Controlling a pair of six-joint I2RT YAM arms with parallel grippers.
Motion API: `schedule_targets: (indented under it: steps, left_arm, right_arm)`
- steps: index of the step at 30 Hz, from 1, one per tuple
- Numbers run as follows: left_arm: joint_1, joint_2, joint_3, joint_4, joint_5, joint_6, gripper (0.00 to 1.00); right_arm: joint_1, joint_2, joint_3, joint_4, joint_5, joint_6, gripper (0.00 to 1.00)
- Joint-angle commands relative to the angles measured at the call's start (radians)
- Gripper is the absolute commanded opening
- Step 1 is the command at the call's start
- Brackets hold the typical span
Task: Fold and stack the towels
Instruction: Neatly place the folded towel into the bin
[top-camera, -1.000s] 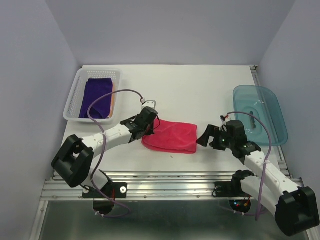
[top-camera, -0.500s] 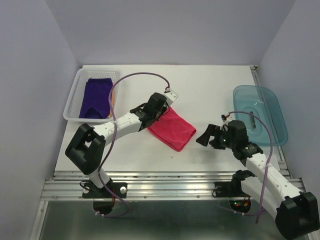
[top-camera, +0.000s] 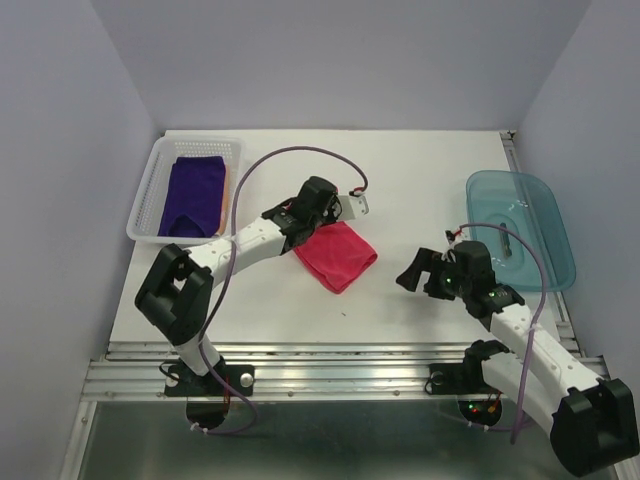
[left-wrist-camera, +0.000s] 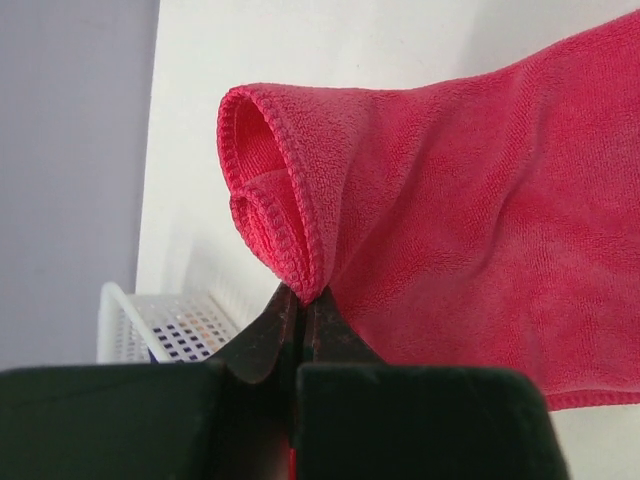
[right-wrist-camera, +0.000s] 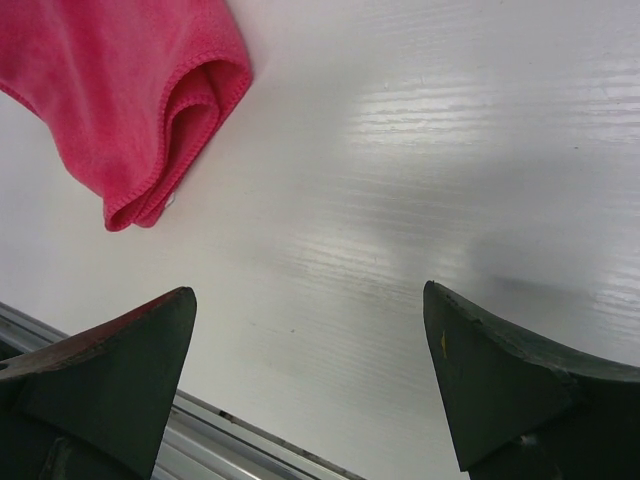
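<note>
The left hand (left-wrist-camera: 300, 318) is pressed together on the hem of the pink towel (top-camera: 338, 257), which hangs doubled over at mid-counter (top-camera: 420, 180), while the right hand (right-wrist-camera: 305, 385) is spread and empty nearby. The purple towel (top-camera: 192, 195) lies flat in the basket (top-camera: 146, 200), a sliver of the orange towel (top-camera: 229, 195) showing at its edge. Those two look stacked, so by my judgement only the pink one is left to finish folding and add to the pile.
</note>
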Motion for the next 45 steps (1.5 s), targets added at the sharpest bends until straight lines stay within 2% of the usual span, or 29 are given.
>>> schedule_targets:
  steps: [1, 6, 9, 11, 17, 21, 25, 29, 30, 39, 45]
  left_arm:
    - [0.031, 0.004, 0.114, -0.035, 0.103, 0.177, 0.0]
    - [0.057, -0.096, 0.103, -0.166, 0.14, 0.331, 0.0]
    - [0.092, -0.206, 0.044, -0.206, 0.233, 0.384, 0.0]
    - [0.126, -0.272, 0.022, -0.292, 0.278, 0.415, 0.0]
    - [0.183, -0.39, -0.007, -0.427, 0.295, 0.423, 0.0]
    - [0.209, -0.47, -0.073, -0.465, 0.249, 0.464, 0.0]
    - [0.304, -0.597, -0.136, -0.485, 0.267, 0.515, 0.0]
    - [0.351, -0.685, -0.179, -0.5, 0.246, 0.564, 0.0]
    - [0.358, -0.699, -0.183, -0.51, 0.199, 0.578, 0.0]
    - [0.442, -0.785, -0.124, -0.597, 0.12, 0.622, 0.0]
    - [0.505, -0.817, -0.13, -0.56, 0.077, 0.725, 0.0]
  right_arm:
    - [0.006, -0.009, 0.052, -0.018, 0.089, 0.001, 1.0]
    - [0.006, -0.001, 0.059, -0.028, 0.138, 0.01, 1.0]
    - [0.007, 0.022, 0.075, -0.067, 0.203, 0.02, 1.0]
    - [0.006, 0.039, 0.08, -0.074, 0.213, 0.024, 1.0]
    - [0.006, 0.074, 0.12, -0.099, 0.247, 0.016, 1.0]
    - [0.006, 0.089, 0.138, -0.121, 0.269, 0.015, 1.0]
    - [0.006, 0.103, 0.14, -0.119, 0.319, 0.02, 1.0]
    - [0.006, 0.131, 0.149, -0.113, 0.341, 0.024, 1.0]
    - [0.006, 0.146, 0.155, -0.108, 0.345, 0.026, 1.0]
    - [0.006, 0.207, 0.171, -0.075, 0.348, 0.023, 1.0]
    - [0.006, 0.235, 0.178, -0.044, 0.335, 0.013, 1.0]
